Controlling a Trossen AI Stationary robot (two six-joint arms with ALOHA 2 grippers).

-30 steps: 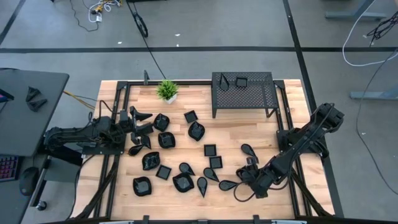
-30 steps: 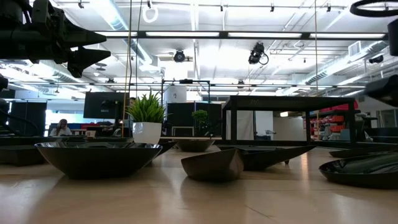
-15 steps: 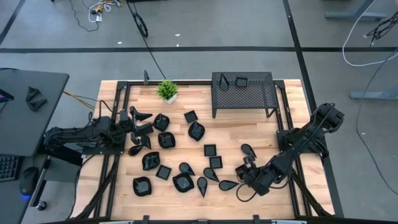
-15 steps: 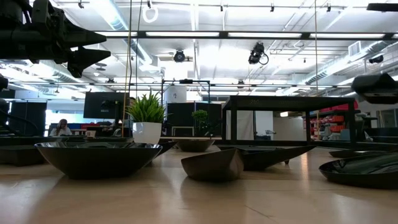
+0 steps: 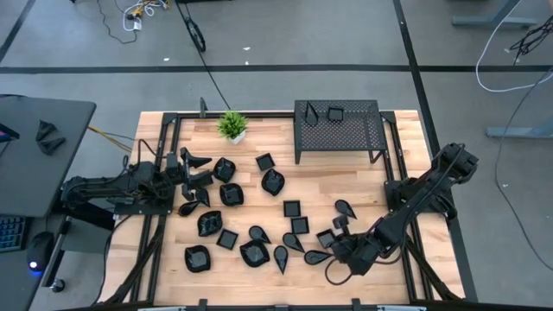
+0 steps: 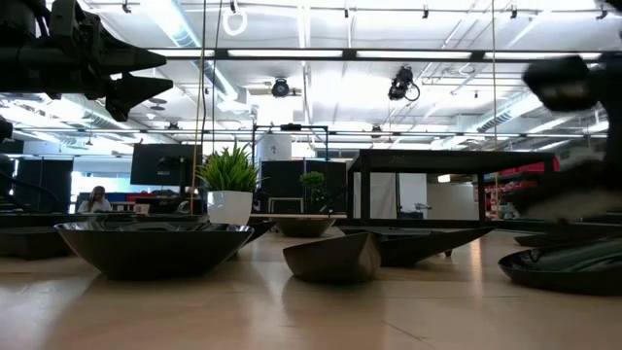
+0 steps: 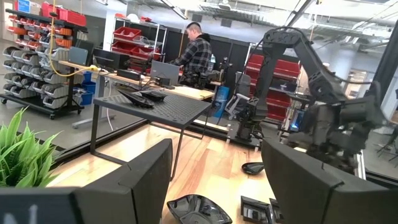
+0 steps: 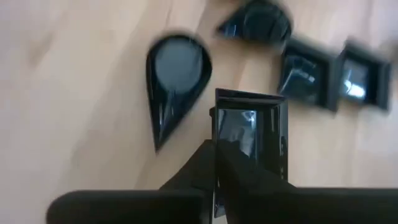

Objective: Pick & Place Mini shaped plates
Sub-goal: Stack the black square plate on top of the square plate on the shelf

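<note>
Black plates: mini shaped plates (image 5: 253, 226) are lying scattered over the wooden table (image 5: 346, 177), two more on the perforated rack (image 5: 339, 127).
Right arm: is reaching low over the near-right table area; right gripper (image 5: 332, 238) is pinching a square plate (image 8: 250, 134) by its rim.
Left arm: is hovering at the left edge, left gripper (image 5: 197, 169) spread wide.
Right wrist view only: a teardrop plate (image 8: 176, 83) is lying just beside the pinched one.
Left wrist view only: a person (image 7: 196, 51) is standing at a desk beyond the table.

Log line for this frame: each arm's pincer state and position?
right pincer: shut on square plate, table front right | left pincer: open, waiting at left edge | rack: two plates on top
</note>
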